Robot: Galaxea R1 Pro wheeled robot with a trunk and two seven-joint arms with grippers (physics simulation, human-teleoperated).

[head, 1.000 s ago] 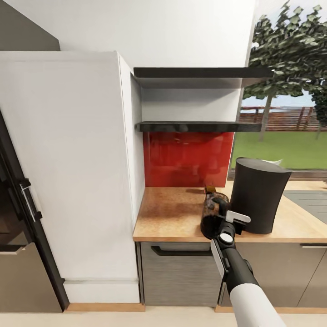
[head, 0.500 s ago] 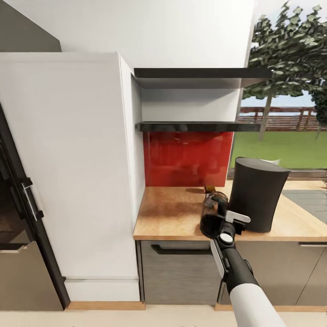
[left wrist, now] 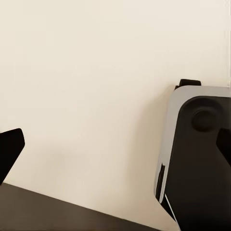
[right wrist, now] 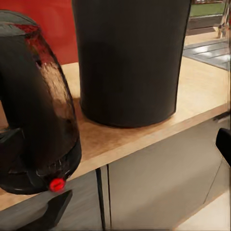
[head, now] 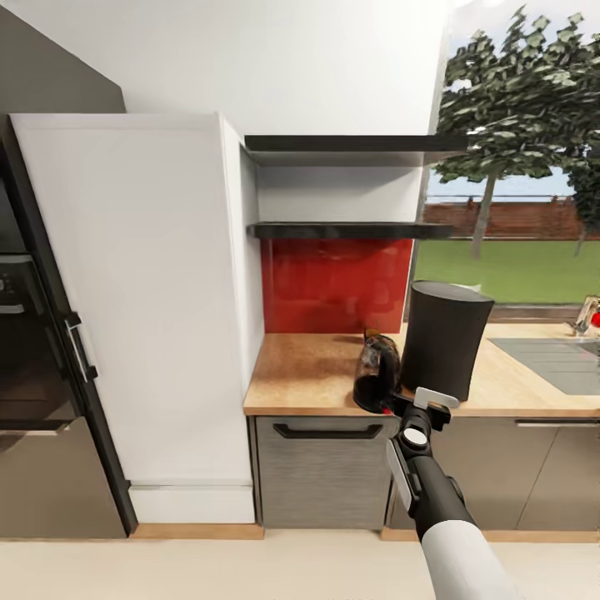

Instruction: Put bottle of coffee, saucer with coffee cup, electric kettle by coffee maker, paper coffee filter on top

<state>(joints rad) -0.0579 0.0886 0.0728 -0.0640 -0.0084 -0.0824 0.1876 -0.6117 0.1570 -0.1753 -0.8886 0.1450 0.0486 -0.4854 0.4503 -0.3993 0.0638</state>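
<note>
The electric kettle [head: 375, 379], dark and rounded with a red switch [right wrist: 57, 184], stands near the front edge of the light-wood kitchen countertop [head: 308, 375]. It is close beside the coffee maker [head: 446, 350], a tall black body seen from its back [right wrist: 130, 57]. My right gripper [head: 417, 406] hovers just in front of the kettle at the counter edge, open [right wrist: 115, 144], with the kettle [right wrist: 33, 106] toward one finger. My left gripper [left wrist: 115, 149] is open over the beige floor.
Two dark shelves [head: 350, 231] hang above a red backsplash [head: 333, 283]. A tall white cabinet [head: 142, 308] and a black oven [head: 33, 350] stand to the left. The steel sink [head: 558, 362] lies to the right. Grey cabinet fronts [head: 325, 467] run under the counter.
The whole view has pulled back and shifted, so the camera moved. The kettle, earlier at the gripper's fingers, is still close by them on the counter beside the coffee maker.
</note>
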